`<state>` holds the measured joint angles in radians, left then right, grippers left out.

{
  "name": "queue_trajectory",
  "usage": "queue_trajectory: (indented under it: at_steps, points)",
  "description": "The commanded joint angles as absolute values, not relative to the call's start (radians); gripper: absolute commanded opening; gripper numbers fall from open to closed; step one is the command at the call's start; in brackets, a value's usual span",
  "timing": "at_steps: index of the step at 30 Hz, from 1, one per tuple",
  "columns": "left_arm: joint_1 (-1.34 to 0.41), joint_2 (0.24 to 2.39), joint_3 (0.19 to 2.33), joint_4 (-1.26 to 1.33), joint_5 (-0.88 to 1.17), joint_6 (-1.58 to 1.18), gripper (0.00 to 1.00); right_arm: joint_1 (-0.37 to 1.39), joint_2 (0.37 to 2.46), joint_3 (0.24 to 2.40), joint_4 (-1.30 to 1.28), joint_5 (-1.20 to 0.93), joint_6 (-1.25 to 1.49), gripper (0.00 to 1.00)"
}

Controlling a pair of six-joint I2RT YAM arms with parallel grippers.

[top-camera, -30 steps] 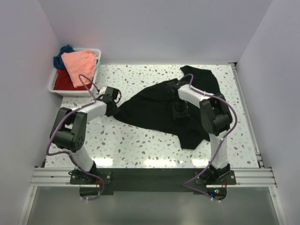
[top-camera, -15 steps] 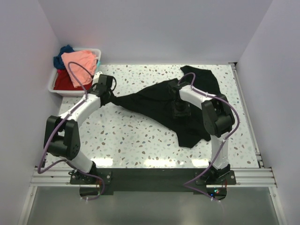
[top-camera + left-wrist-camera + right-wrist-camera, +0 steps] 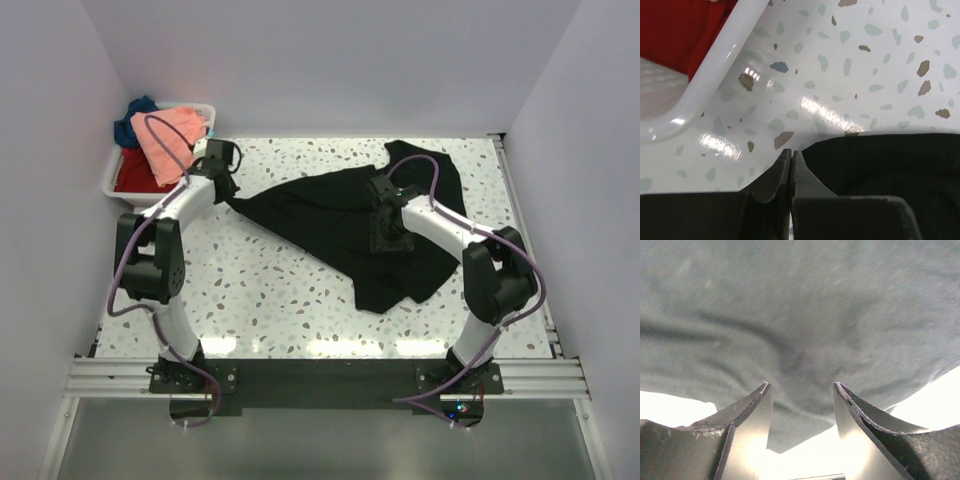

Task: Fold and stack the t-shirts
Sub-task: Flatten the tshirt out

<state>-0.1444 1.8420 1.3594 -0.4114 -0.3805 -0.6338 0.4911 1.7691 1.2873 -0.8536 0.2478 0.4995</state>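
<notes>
A black t-shirt lies spread and stretched across the middle of the table. My left gripper is shut on its left corner, right beside the white bin; in the left wrist view the jaws are pressed together with black cloth meeting them on the right. My right gripper stands open just above the middle of the shirt, and its two fingertips are apart over wrinkled cloth. The salmon-pink t-shirt, red t-shirt and dark blue t-shirt are piled in the bin.
The white plastic bin sits at the table's far left; its rim is close in front of my left gripper, with red cloth inside. White walls enclose the table on three sides.
My left gripper has moved back and left toward the bin, dragging the black t-shirt's corner and stretching the shirt out. My right gripper's jaws have opened wider over the shirt.
</notes>
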Motion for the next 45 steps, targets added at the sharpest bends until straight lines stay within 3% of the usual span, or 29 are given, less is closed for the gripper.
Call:
queue_trajectory:
  at_steps: [1,6,9,13,16,17,19,33,41,45]
  points:
    - [-0.127,1.929,1.497,-0.387,-0.379,-0.592,0.00,0.561,1.729,1.246,-0.877,0.259,0.557,0.55]
    - [-0.114,1.976,1.554,-0.399,-0.385,-0.568,0.00,0.565,1.677,1.141,-0.871,0.288,0.660,0.58]
    - [-0.092,1.977,1.545,-0.402,-0.399,-0.571,0.00,0.561,1.661,1.132,-0.864,0.334,0.670,0.69]
    - [-0.064,1.965,1.519,-0.399,-0.400,-0.584,0.00,0.539,1.724,1.152,-0.850,0.345,0.673,0.68]
    - [-0.049,1.959,1.508,-0.397,-0.388,-0.587,0.00,0.522,1.776,1.167,-0.827,0.322,0.670,0.37]
    - [-0.045,1.959,1.509,-0.394,-0.385,-0.584,0.00,0.522,1.798,1.175,-0.827,0.321,0.664,0.12]
    - [-0.041,1.957,1.512,-0.393,-0.385,-0.584,0.00,0.520,1.810,1.204,-0.839,0.331,0.658,0.00]
    - [-0.028,1.991,1.549,-0.402,-0.353,-0.572,0.00,0.503,1.819,1.633,-0.963,0.480,0.557,0.00]
    - [-0.029,2.031,1.552,-0.411,-0.328,-0.551,0.00,0.384,2.043,1.837,-0.901,0.416,0.496,0.00]
    - [-0.031,2.048,1.543,-0.403,-0.322,-0.542,0.00,0.324,2.239,2.071,-0.897,0.351,0.466,0.00]
